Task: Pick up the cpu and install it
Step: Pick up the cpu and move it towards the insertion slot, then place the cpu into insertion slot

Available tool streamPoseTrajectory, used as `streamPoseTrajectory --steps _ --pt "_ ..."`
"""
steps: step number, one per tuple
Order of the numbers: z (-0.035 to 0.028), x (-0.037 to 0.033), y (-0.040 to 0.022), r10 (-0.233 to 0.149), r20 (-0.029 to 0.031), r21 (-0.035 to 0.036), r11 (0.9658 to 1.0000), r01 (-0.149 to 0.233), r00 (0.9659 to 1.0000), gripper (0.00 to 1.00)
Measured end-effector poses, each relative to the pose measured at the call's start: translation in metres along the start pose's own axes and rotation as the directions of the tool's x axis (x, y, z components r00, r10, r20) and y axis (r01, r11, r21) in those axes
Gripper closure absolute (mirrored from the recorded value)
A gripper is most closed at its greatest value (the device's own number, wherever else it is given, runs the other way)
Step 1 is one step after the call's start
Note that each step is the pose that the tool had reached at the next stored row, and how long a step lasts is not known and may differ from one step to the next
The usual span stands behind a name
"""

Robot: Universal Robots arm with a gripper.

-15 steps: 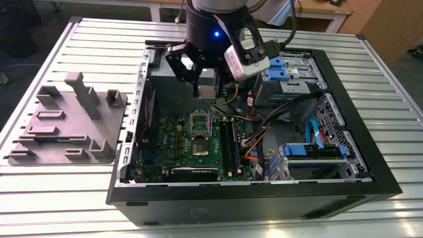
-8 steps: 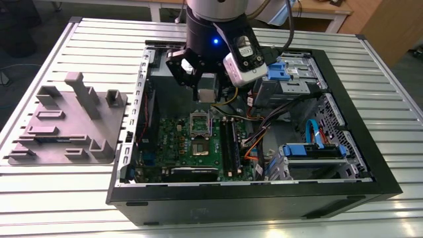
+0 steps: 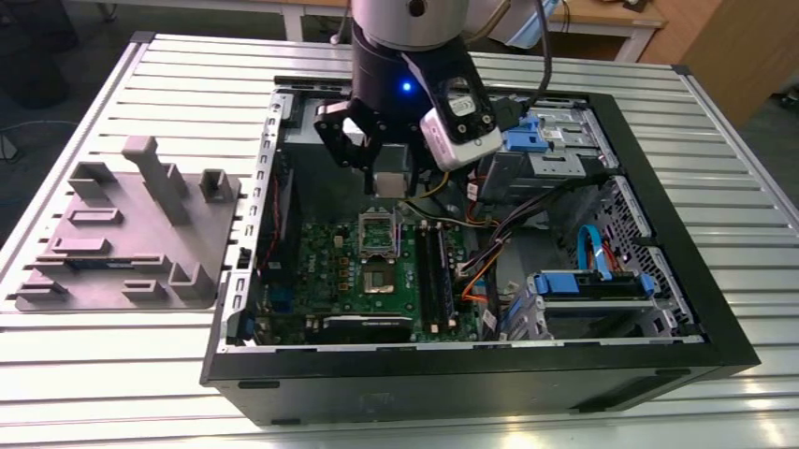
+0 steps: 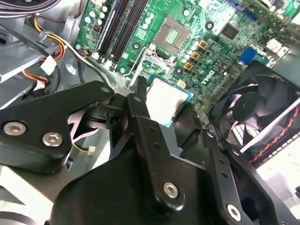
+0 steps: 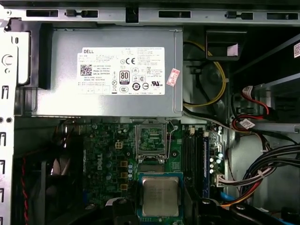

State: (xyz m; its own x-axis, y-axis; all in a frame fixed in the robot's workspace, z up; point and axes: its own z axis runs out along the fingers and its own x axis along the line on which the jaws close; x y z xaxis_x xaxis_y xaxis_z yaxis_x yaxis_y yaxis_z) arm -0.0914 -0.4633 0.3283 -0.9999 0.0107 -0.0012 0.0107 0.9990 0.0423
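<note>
Gripper [image 3: 389,178]: black fingers clamped on the cpu [image 5: 160,196], a flat silvery square with a green rim, held above the green board [image 5: 105,159].
Socket [image 5: 151,140]: open, metal-framed, at 6 o'clock of the gripper in the exterior view.
Cables [image 3: 537,210]: 3 o'clock.
Fan [image 4: 255,110]: black.
Power-supply box [image 5: 117,70]: grey.
Moulded tray [image 3: 125,243]: grey, 9 o'clock of the case [image 3: 474,360].

Matt black, dull metal
My end effector [image 5: 162,208] is matt black; the cpu [image 5: 160,194] top dull silvery metal; the board [image 5: 105,159] glossy green.

Exterior view high above case [image 3: 474,369]; both wrist views close over motherboard [image 4: 211,47] [image 5: 105,159]
</note>
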Motion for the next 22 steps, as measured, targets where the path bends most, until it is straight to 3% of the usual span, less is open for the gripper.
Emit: streamPoseTrajectory --steps 8,22 --pt "0.0102 0.0000 -0.0004 0.000 0.0000 0.0000 1.0000 0.000 1.0000 0.53" --pt "0.0130 0.0001 -0.0008 0.000 -0.0001 0.0012 1.0000 0.000 1.0000 0.53"
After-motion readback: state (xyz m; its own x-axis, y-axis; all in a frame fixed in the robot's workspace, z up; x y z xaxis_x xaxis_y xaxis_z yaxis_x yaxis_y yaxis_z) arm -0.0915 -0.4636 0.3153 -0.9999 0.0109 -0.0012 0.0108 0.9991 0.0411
